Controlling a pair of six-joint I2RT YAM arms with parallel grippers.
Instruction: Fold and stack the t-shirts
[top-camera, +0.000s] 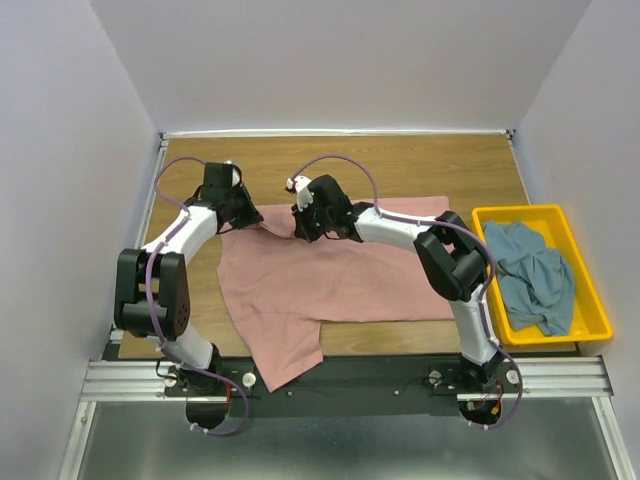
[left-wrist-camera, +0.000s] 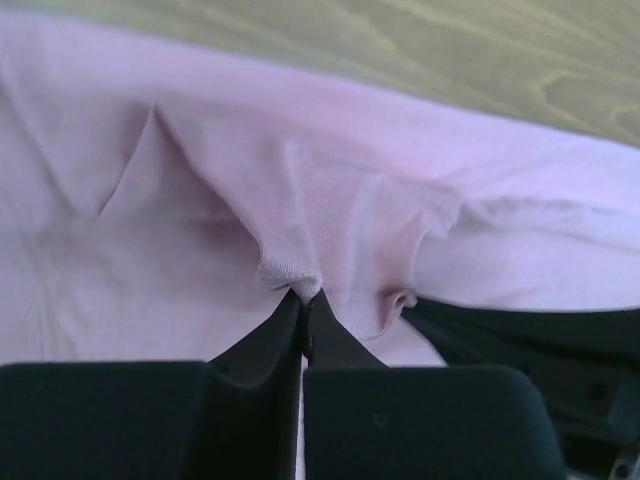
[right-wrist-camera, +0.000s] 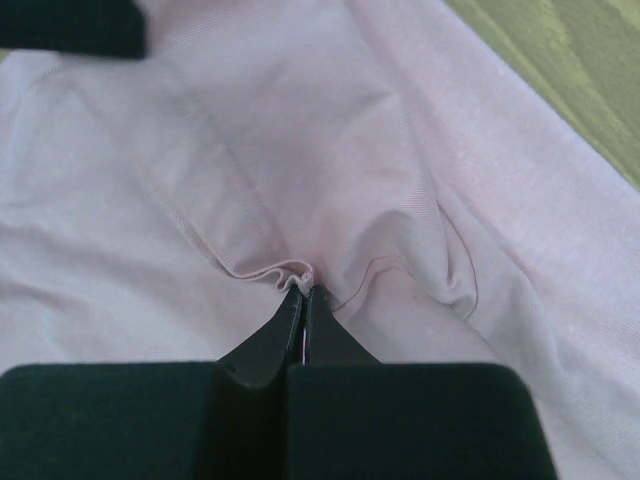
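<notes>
A dusty-pink t-shirt (top-camera: 340, 280) lies spread across the middle of the wooden table, one part hanging over the near edge. My left gripper (top-camera: 252, 218) is at its far left corner, shut on a pinch of the pink cloth (left-wrist-camera: 292, 272). My right gripper (top-camera: 303, 232) is just to the right of it at the shirt's far edge, shut on a hem fold (right-wrist-camera: 300, 272). In the wrist views the cloth puckers up toward both pairs of fingertips. A blue-grey t-shirt (top-camera: 532, 275) lies crumpled in the yellow bin.
The yellow plastic bin (top-camera: 583, 262) stands at the right edge of the table. White walls close in on the left, back and right. Bare wood (top-camera: 420, 165) shows behind the pink shirt. The other arm's black finger (left-wrist-camera: 520, 340) shows close by in the left wrist view.
</notes>
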